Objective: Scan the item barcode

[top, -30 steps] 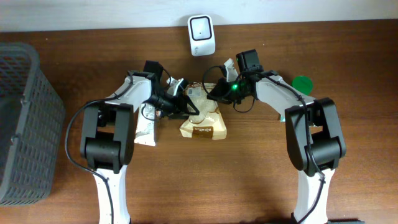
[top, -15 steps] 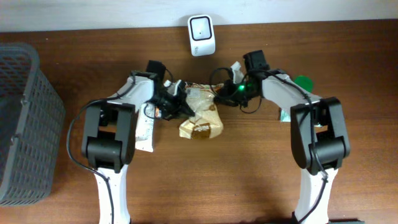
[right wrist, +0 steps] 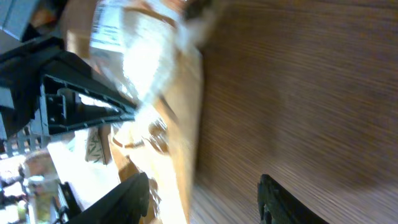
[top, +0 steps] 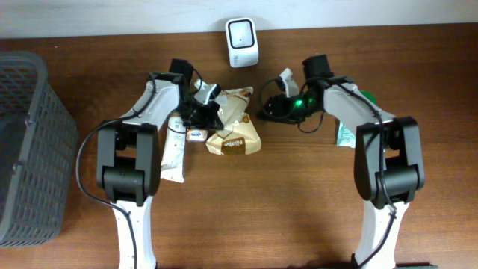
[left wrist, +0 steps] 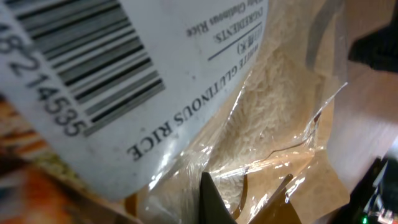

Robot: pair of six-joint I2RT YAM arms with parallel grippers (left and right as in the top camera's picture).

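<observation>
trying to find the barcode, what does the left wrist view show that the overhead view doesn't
Only the left wrist view: the barcode and the white label reading glutinous rice, close up, with grains visible through clear plastic. Only the overhead view: the scanner at the table's far edge, the grey basket on the left and a white packet. Both: the rice bag, pinched by the left gripper.
</observation>
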